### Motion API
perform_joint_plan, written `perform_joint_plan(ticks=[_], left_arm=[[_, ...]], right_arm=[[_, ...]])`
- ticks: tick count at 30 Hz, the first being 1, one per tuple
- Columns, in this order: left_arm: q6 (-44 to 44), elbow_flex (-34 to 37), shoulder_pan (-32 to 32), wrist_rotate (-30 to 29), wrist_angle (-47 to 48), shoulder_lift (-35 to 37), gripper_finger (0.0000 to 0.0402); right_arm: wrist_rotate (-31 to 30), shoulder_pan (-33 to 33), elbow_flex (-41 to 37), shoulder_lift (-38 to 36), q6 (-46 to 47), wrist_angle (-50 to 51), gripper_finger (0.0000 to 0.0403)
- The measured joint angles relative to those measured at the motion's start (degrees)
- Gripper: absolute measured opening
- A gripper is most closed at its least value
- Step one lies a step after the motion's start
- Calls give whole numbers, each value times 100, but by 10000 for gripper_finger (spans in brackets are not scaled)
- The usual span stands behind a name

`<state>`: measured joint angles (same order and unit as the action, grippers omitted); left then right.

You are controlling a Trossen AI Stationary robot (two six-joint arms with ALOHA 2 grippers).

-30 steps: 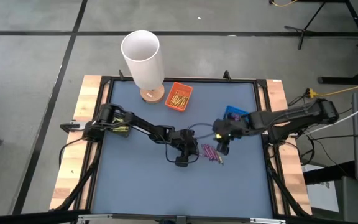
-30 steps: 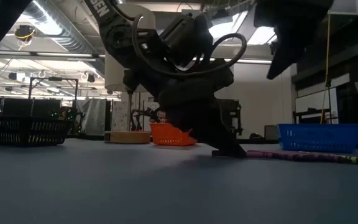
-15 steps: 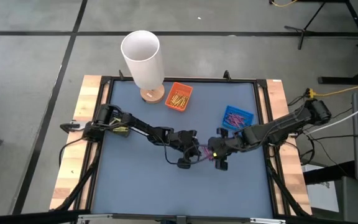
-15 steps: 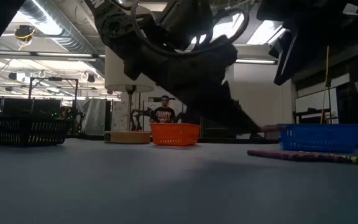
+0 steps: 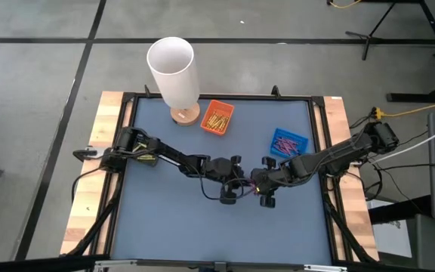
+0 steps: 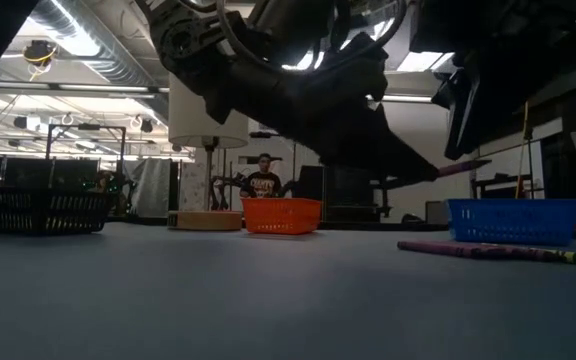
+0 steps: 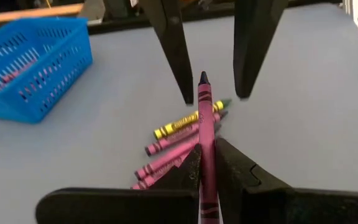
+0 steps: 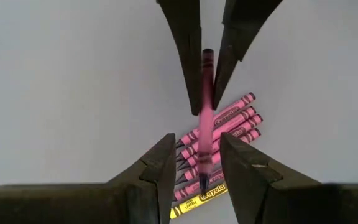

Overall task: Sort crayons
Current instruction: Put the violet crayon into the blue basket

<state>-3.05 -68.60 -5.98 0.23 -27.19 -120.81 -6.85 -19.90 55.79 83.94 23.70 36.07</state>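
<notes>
Handover looks under way above the table's middle: left gripper [image 7: 207,163] clamps a purple crayon [image 7: 204,124] whose tip sits between the right gripper's [image 8: 194,163] spread fingers, which should close squarely before release.

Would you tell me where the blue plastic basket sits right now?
In the high view, the blue plastic basket sits on the table's right side, just beyond the right arm, to the right of the orange basket.

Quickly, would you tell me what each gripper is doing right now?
Left gripper: shut on a purple crayon, lifted above the table.
Right gripper: open, fingers either side of that crayon.
</notes>
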Motion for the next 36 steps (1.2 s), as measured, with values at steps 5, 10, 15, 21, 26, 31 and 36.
perform_joint_plan(ticks=[5, 10, 15, 21, 26, 31, 36], left_arm=[[0, -2, 0, -7, -254, 0, 14], [2, -4, 0, -4, -419, 0, 14], [2, -4, -2, -4, -661, 2, 14], [-2, -4, 0, -4, -689, 2, 14], [-4, -4, -4, 17, -687, 2, 14], [-2, -4, -2, 10, -678, 2, 14], [-4, -4, -2, 7, -677, 2, 14]], right_arm=[[2, 0, 0, 0, 0, 2, 124], [2, 0, 0, 0, 0, 2, 124], [2, 2, 0, 0, 2, 2, 124], [2, 4, 0, 0, 4, 2, 107], [0, 4, 0, 0, 2, 9, 59], [0, 4, 0, -2, 14, 32, 20], [2, 4, 0, -2, 14, 29, 25]])
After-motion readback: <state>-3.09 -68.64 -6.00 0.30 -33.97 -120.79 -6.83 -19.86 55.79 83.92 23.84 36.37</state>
